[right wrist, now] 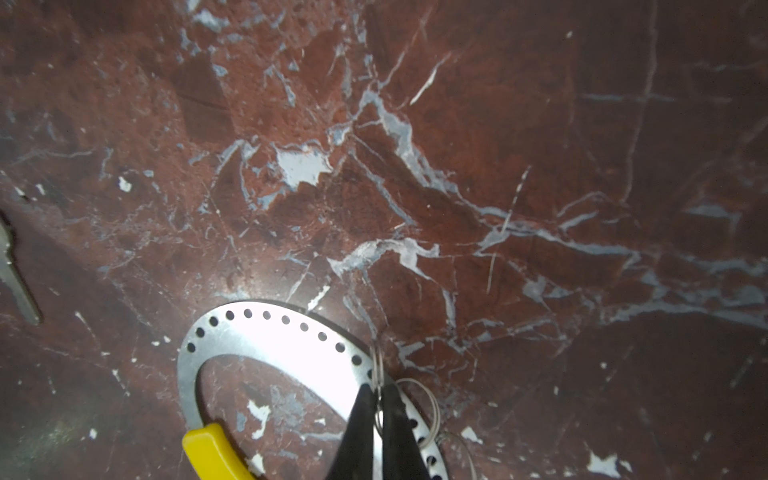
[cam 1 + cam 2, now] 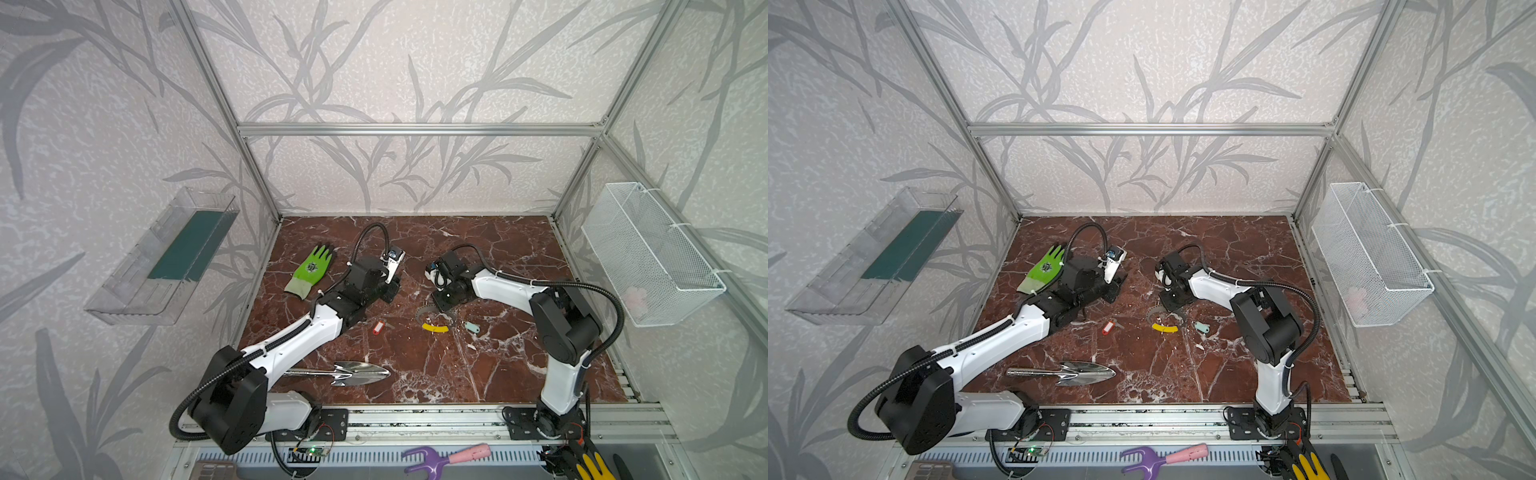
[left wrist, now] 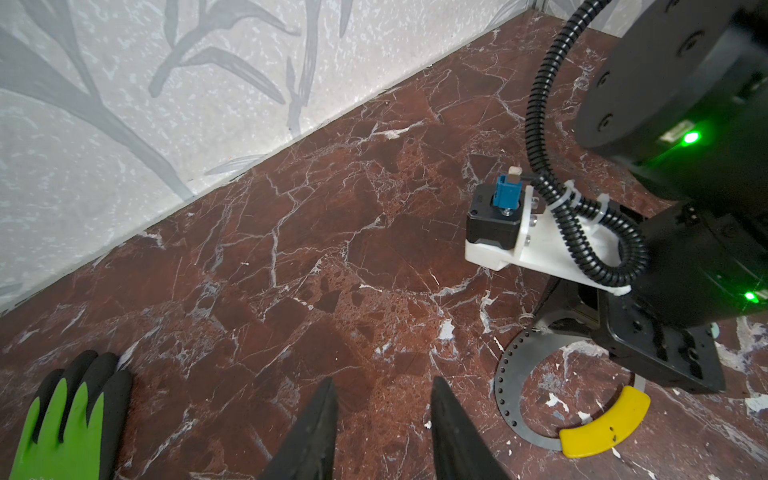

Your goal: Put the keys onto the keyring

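Note:
The keyring (image 2: 422, 315) (image 2: 1152, 316), a grey hoop with a row of holes and a yellow segment, lies flat mid-table. My right gripper (image 1: 377, 390) is shut on a small wire ring standing at the hoop's (image 1: 291, 336) rim; more loose wire loops lie beside it. One of the keys, with a red tag (image 2: 377, 327) (image 2: 1108, 327), lies left of the hoop. The mint-tagged one (image 2: 472, 327) (image 2: 1202, 328) lies to its right. A silver key blade (image 1: 16, 282) shows in the right wrist view. My left gripper (image 3: 382, 382) hovers open and empty, left of the hoop (image 3: 505, 386).
A green glove (image 2: 311, 270) (image 3: 70, 424) lies at the back left. A shiny steel trowel (image 2: 353, 372) lies near the front edge. A white mesh basket (image 2: 648, 253) hangs on the right wall and a clear bin (image 2: 162, 257) on the left wall.

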Controlling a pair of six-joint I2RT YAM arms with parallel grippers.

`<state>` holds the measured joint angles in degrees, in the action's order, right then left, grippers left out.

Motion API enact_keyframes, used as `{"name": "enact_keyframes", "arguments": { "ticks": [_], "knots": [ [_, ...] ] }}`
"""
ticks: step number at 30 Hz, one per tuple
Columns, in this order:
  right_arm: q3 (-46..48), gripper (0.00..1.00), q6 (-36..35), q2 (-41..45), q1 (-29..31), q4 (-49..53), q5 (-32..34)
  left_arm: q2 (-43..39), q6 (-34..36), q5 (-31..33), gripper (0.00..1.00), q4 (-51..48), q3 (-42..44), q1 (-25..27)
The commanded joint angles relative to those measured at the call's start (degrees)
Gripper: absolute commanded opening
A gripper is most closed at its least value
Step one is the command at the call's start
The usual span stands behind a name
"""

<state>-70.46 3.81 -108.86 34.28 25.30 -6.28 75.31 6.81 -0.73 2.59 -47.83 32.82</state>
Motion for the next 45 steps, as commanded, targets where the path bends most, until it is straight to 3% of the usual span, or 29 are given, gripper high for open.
{"name": "enact_keyframes", "arguments": {
  "ticks": [1, 15, 21, 25, 31, 37, 45],
  "knots": [
    [-0.8, 0.02, -2.5, 0.4, 0.2, -0.1, -0.5, -0.3, -0.7, -0.2, 0.39, 0.4, -0.3, -0.1],
    [6.9, 0.00, -15.3, 10.5, -0.8, -9.0, -7.2, -3.1, 2.5, -1.7, 0.39, 7.3, 4.2, -0.2],
    [13.0, 0.00, -21.5, 19.3, -2.6, -15.6, -14.6, -6.1, 7.1, -9.6, 0.39, 12.1, 7.4, -0.1],
    [19.4, 0.00, -25.3, 27.6, -5.5, -24.1, -24.5, -8.6, 12.3, -16.4, 0.37, 14.3, 9.0, -0.1],
    [27.9, 0.00, -25.1, 37.2, -9.2, -39.1, -35.2, -10.6, 17.6, -26.6, 0.35, 11.6, 6.8, 1.2],
    [28.9, 0.00, -26.4, 41.5, -9.9, -41.3, -40.7, -10.6, 24.6, -26.6, 0.35, 5.7, 2.0, 5.0],
    [29.8, 0.00, -26.7, 44.9, -9.9, -42.3, -44.3, -9.8, 26.0, -27.2, 0.35, 4.3, -1.3, 8.2]
  ]
}}
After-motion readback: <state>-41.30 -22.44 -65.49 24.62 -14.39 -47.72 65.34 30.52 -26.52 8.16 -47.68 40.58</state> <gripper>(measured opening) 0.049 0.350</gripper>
